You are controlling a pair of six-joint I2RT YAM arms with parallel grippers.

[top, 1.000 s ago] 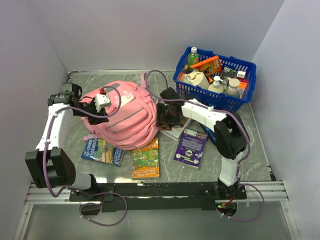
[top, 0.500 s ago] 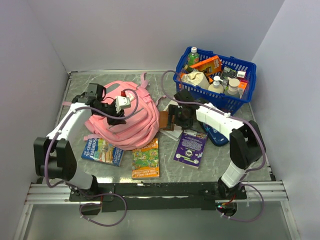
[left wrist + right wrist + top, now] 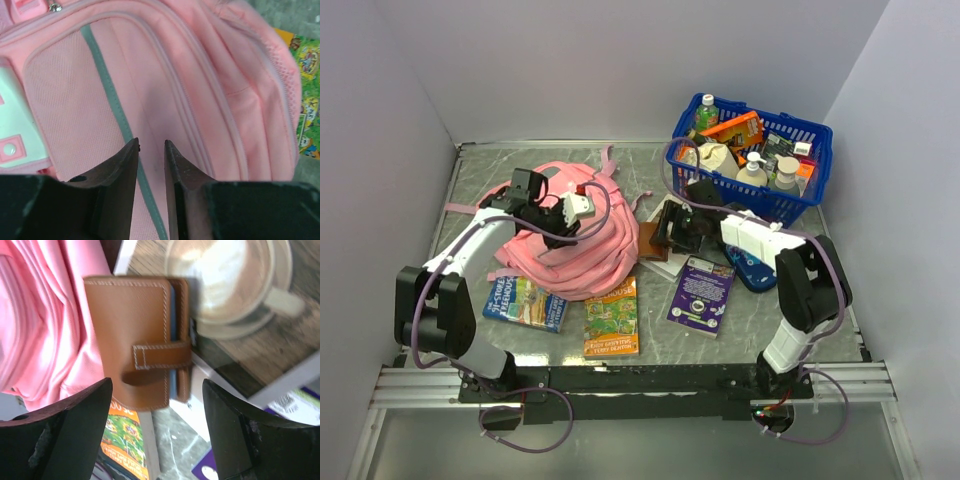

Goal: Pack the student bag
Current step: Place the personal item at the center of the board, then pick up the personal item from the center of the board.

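The pink student bag [image 3: 570,250] lies bunched on the left half of the worktop [image 3: 655,335]. The left pincer [image 3: 151,142] hangs over its front pocket, jaws barely parted, nothing between them. The right pincer [image 3: 156,385] gapes wide around a brown wallet [image 3: 132,325] just beside the bag, gripping nothing.

Bag [image 3: 570,250] lies bunched. Left gripper [image 3: 576,208] over its top. Right gripper [image 3: 661,232] just right of bag, over wallet [image 3: 648,240]. Blue book [image 3: 525,303] and green book [image 3: 612,318] at bag's near edge. Basket [image 3: 750,205] well right.
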